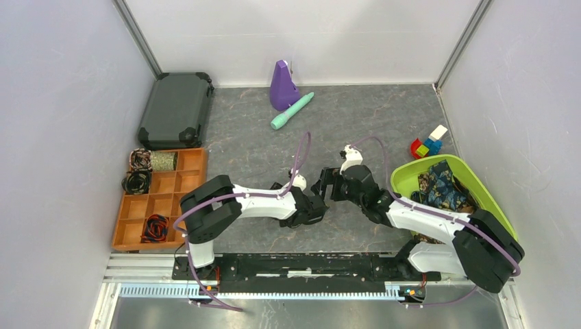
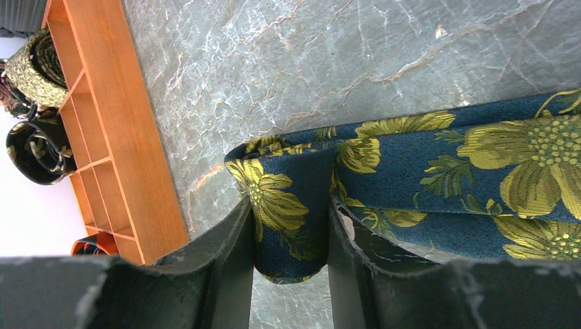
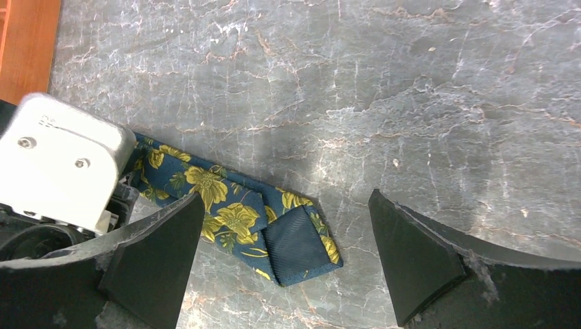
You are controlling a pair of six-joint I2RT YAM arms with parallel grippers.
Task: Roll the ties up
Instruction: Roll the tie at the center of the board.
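A navy tie with yellow-gold flowers (image 2: 425, 171) lies flat on the grey marbled table. My left gripper (image 2: 291, 233) is shut on its folded-over end, the fabric pinched between both fingers. In the right wrist view the tie's pointed wide end (image 3: 240, 219) lies on the table, its dark ribbed lining turned up. My right gripper (image 3: 288, 257) hovers wide open over that end, nothing between its fingers. From above, the left gripper (image 1: 316, 208) and right gripper (image 1: 327, 184) sit close together mid-table, hiding this tie.
An orange divided tray (image 1: 195, 164) at the left holds rolled ties (image 1: 140, 160). A green bin (image 1: 411, 175) at the right holds loose ties (image 1: 442, 185). At the back are a dark case (image 1: 176, 110), a purple object (image 1: 282, 86), a teal cylinder (image 1: 292, 111) and toy blocks (image 1: 428, 144).
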